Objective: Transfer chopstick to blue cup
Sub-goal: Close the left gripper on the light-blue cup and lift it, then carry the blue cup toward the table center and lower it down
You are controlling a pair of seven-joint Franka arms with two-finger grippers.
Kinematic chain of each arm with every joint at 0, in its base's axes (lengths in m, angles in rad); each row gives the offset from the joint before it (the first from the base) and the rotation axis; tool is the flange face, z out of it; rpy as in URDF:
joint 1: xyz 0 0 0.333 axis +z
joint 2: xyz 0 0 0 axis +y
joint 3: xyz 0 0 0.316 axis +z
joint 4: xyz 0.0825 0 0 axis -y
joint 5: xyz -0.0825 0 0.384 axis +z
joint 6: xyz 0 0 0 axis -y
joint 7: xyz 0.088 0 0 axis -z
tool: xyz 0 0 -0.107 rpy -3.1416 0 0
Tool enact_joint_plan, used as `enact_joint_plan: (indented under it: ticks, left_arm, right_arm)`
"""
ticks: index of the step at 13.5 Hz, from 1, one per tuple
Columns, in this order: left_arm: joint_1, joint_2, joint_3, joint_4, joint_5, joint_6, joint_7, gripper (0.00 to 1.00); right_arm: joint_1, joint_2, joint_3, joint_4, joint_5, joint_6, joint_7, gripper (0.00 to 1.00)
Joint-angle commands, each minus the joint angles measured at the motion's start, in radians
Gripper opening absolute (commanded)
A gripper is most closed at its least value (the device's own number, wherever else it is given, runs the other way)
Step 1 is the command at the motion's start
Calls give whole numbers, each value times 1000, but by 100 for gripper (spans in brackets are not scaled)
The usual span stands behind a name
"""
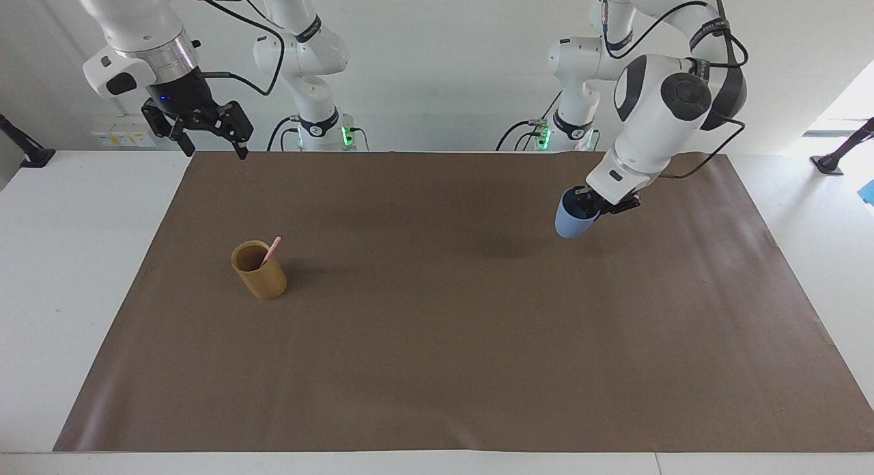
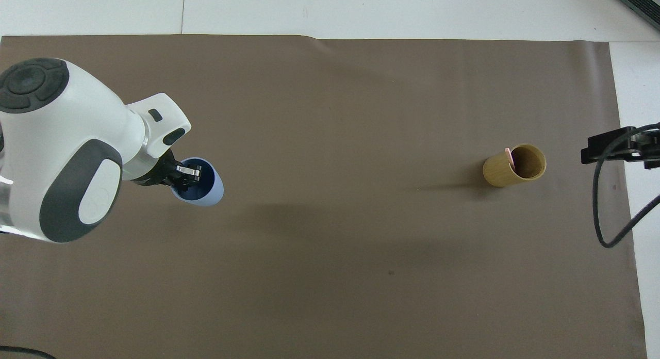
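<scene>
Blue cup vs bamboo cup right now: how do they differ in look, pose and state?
The blue cup is light blue and tapered; the bamboo cup is a taller tan-brown cylinder.
The blue cup hangs tilted in the air, its rim pinched by the left gripper over the brown mat; the bamboo cup stands on that mat, untouched.
The blue cup looks empty; the bamboo cup holds the pink chopstick.
Both are handleless.
</scene>
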Motion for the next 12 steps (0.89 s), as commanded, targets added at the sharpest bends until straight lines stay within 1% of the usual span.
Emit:
enact_joint_plan:
  ticks: [1, 2, 4, 7, 9, 12]
  left_arm:
    - [-124, 19, -1, 23, -24, 43, -163, 0]
    - [-162, 17, -1, 13, -61, 89, -204, 0]
    - [-228, 35, -2, 21, -97, 138, -264, 0]
    - [-358, 124, -2, 20, -103, 246, -392, 0]
    - [-421, 166, -1, 18, -103, 286, -398, 0]
    - [-442, 176, -2, 3, -103, 309, -401, 0]
  right_arm:
    - [-9, -9, 2, -10, 7, 9, -14, 100]
    - [-9, -9, 4, -10, 7, 9, -14, 100]
    - [-9, -9, 2, -10, 7, 9, -14, 100]
    - [-9, -9, 4, -10, 7, 9, -14, 100]
    - [-9, -9, 4, -10, 7, 9, -14, 100]
    - [-9, -9, 4, -10, 7, 9, -14, 100]
